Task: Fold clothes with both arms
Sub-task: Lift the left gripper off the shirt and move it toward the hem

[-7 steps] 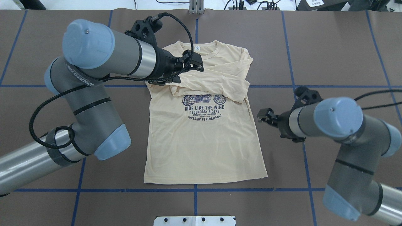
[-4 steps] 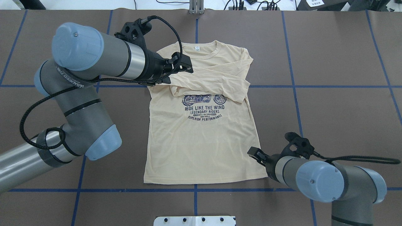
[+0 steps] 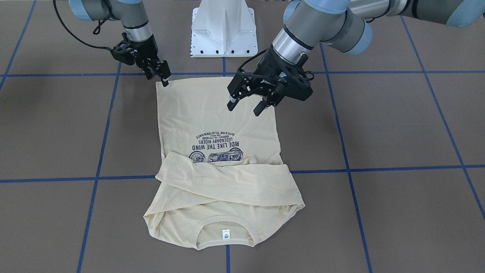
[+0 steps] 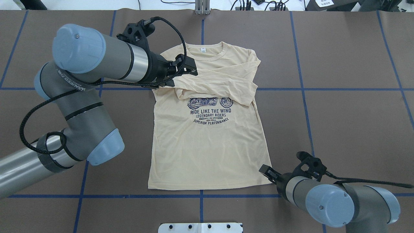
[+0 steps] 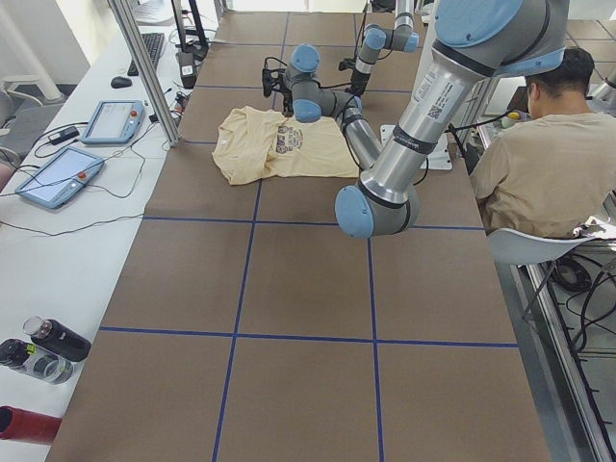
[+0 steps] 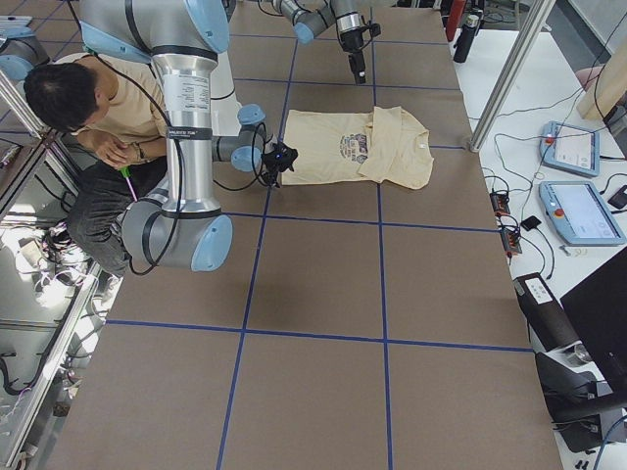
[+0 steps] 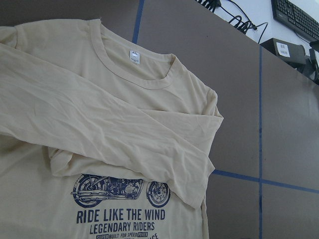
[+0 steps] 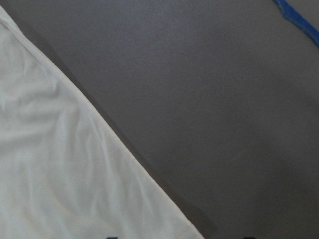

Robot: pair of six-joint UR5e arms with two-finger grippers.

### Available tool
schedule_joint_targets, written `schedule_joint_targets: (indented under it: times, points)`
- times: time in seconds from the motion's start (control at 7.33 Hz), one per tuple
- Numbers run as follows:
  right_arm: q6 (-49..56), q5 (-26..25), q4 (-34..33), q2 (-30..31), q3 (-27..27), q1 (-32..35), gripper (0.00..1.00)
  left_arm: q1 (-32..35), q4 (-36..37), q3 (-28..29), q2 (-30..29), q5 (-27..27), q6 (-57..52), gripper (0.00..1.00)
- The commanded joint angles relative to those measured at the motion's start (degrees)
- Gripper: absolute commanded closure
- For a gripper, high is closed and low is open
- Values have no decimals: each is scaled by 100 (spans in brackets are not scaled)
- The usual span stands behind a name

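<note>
My black right gripper point(image 4: 266, 170) has swung down to the pale cream-yellow long-sleeved T-shirt's point(image 4: 210, 145) hem corner, jaws apart (nothing pinched yet); left gripper point(image 3: 244, 109) hangs wide: hem fold next.

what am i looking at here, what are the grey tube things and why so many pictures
Those are two robot arms at a table with a brown top and blue lines; each ends in two-finger jaws. The pictures show one moment from several cameras: one above and behind the robot, one facing it, one at each table end, one on each wrist. On the table lies a cream long-sleeved T-shirt, print side up, sleeves folded across its chest. The left arm hovers above the shirt, jaws open and empty. The right arm holds its jaws low at the hem corner on the robot's right; they look apart and seem to grip nothing. A person sits beside the rig in the side views.
</note>
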State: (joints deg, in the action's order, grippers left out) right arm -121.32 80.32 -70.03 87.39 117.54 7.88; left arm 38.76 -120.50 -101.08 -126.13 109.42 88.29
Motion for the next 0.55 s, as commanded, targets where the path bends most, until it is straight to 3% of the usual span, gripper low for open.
schedule_joint_targets:
  times: [0.0, 0.41]
  points:
    - [-5, -8, 7, -3, -12, -6, 17, -9, 0, 0, 1, -9, 4, 12]
    - [3, 27, -11, -3, -29, -6, 18, -9, -9, 18, 9, -18, -5, 12]
